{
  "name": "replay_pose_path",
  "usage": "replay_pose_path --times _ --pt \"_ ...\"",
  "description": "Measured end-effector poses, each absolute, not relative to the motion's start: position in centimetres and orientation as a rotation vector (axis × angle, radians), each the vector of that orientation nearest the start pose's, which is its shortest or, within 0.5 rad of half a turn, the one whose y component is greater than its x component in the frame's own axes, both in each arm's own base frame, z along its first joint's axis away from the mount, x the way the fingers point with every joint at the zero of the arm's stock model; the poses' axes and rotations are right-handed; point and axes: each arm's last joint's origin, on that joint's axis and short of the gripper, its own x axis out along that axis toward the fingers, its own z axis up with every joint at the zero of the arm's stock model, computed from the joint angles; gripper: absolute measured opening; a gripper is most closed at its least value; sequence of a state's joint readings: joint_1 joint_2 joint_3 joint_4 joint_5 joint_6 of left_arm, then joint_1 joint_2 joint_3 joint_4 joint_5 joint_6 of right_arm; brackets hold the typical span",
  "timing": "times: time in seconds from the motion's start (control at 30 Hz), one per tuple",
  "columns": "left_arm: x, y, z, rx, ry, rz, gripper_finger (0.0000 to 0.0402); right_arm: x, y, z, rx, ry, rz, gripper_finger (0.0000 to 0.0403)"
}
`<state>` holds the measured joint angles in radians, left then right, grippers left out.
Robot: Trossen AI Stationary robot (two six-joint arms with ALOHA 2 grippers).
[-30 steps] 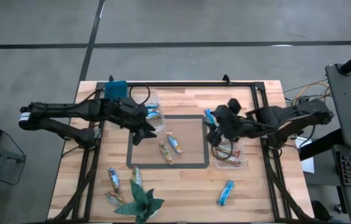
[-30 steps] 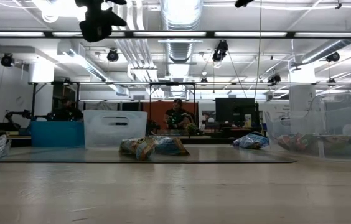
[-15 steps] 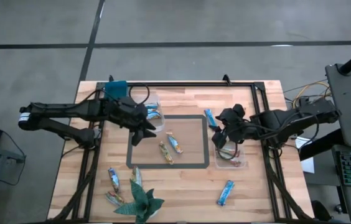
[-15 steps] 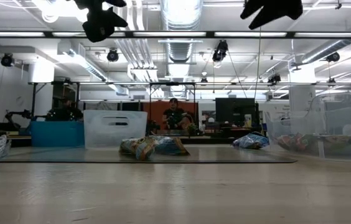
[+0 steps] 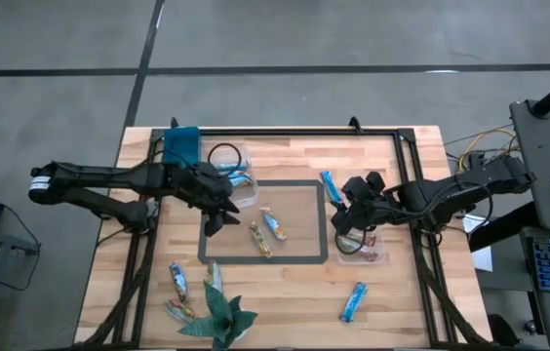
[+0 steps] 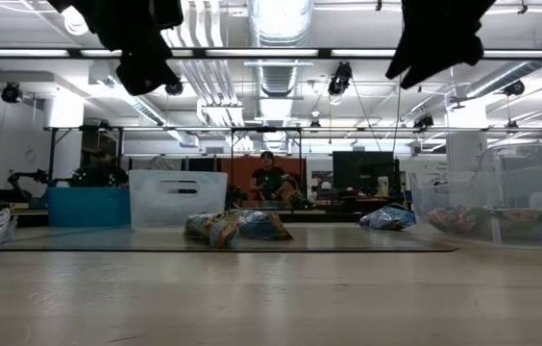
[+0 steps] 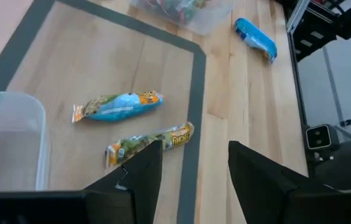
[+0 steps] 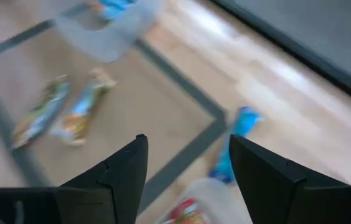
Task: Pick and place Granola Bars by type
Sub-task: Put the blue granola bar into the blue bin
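Observation:
Two granola bars lie inside the taped rectangle: a blue and orange one (image 5: 273,224) (image 7: 118,106) and a green and gold one (image 5: 258,239) (image 7: 150,142). A blue bar (image 5: 329,183) (image 8: 234,140) lies past the rectangle's right side. Another blue bar (image 5: 354,302) lies near the near edge. Three more bars (image 5: 177,280) lie near left. My left gripper (image 5: 215,213) (image 7: 194,180) hovers open over the rectangle's left side. My right gripper (image 5: 348,219) (image 8: 188,168) hovers open at the rectangle's right side, above the table.
A clear tub (image 5: 241,180) with blue bars stands far left of the rectangle. Another clear tub (image 5: 361,244) with brown and red bars stands to its right, just below my right gripper. A green leafy plant (image 5: 218,317) sits at the near edge. A black frame (image 5: 285,132) rims the table.
Both grippers have come down toward the table. The left one has also moved a little toward the near edge, over the rectangle's left side. The right one has shifted slightly toward the near right. No bar has moved.

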<state>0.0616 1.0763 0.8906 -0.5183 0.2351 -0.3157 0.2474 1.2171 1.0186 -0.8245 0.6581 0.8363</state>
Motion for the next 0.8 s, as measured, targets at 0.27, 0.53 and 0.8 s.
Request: replay_pose_path --times 0.27,0.53,0.8 --pt "22.3 0.7 29.0 -0.419 0.662 -0.051 0.0165 23.5 -1.4 26.6 0.378 0.742 -0.937 0.0215" --pt "22.5 0.7 29.8 -0.424 0.632 -0.054 0.0165 24.5 -5.4 24.9 0.456 0.824 -0.999 0.0215" --pt "22.7 0.7 31.7 -0.402 0.573 -0.070 0.0165 26.1 -7.3 21.5 0.555 0.966 -1.013 0.0215"
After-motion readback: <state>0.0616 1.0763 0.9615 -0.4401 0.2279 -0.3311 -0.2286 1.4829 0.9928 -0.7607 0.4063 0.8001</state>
